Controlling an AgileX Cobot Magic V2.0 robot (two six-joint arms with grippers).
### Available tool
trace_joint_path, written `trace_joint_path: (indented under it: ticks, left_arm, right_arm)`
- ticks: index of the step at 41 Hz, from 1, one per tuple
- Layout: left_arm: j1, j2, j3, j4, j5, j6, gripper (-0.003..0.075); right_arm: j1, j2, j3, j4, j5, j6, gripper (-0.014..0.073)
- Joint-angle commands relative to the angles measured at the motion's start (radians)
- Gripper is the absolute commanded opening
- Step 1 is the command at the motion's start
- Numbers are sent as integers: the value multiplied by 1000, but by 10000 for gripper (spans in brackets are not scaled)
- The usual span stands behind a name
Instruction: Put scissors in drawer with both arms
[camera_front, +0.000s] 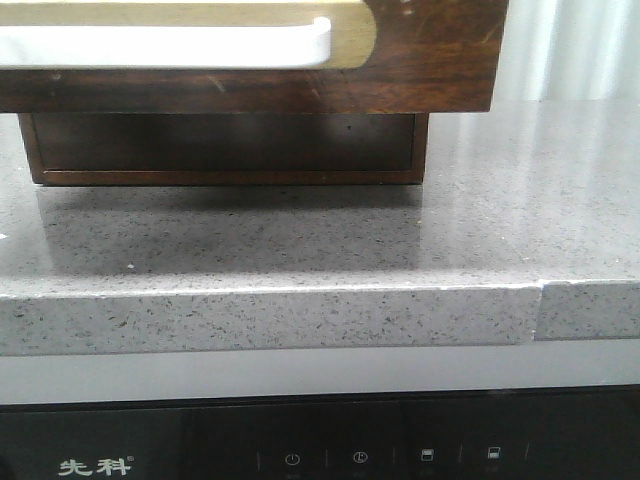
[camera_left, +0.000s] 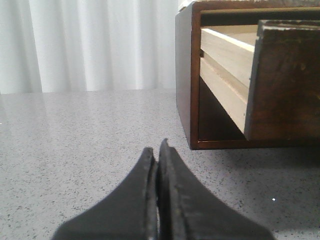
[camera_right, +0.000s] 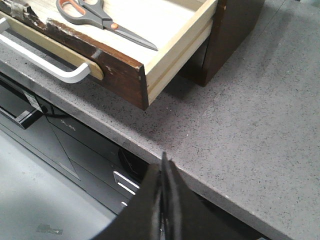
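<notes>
The drawer (camera_right: 120, 70) stands pulled out of its dark brown cabinet (camera_left: 186, 75), white bar handle (camera_front: 170, 45) to the front. The scissors (camera_right: 100, 20), grey with orange-lined loops, lie flat on the drawer's pale wooden floor. My right gripper (camera_right: 164, 160) hovers shut and empty over the counter's front edge, short of the drawer's corner. To the left of the cabinet, my left gripper (camera_left: 156, 150) is shut with nothing in it, low over the counter. In the front view neither gripper shows, only the drawer front (camera_front: 420, 60) overhanging the cabinet base.
The grey speckled counter (camera_front: 300, 250) runs under the cabinet, with a seam (camera_front: 538, 310) in its front edge at the right. Below it sits a black appliance panel (camera_front: 300, 450). White curtains (camera_left: 90, 45) hang behind.
</notes>
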Motion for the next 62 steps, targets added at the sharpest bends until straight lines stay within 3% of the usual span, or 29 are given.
trace_joint_path:
  ticks: [1,7,12,23,30,40,48,62]
  left_arm:
    - [2,-20,25,-8,-89,-3,-20]
    - [2,-20,25,-8,-89,-3,-20]
    - [2,-18,25,-8,-89,-3,-20]
    - [2,-18,25,-8,-89,-3,-20]
    - [2,-18,25,-8,-89,-3,-20]
    - [2,-18,25,-8,-89,-3,-20]
    - [2,-18,25,-8,-89,-3,-20]
    - [2,-18,25,-8,-89,-3,-20]
  right_arm:
    - [-1,8,-19,3,-66,-5,-117]
    - [-14,-24,5,-5,-79,-8,-117]
    - [-125,-99,88,-34,-148,-17,-117]
    - [-390,-319,428,-126,-414,-17,-117]
    - [-463,-428,627,-126,-557,-17,-117]
    - [-482,-528,865,-126,-798,-17,-117]
    - [-436,-537,1013,-115,-1002,-16,-117]
    - [-431,-536,1008,-114,-998,-16,-117]
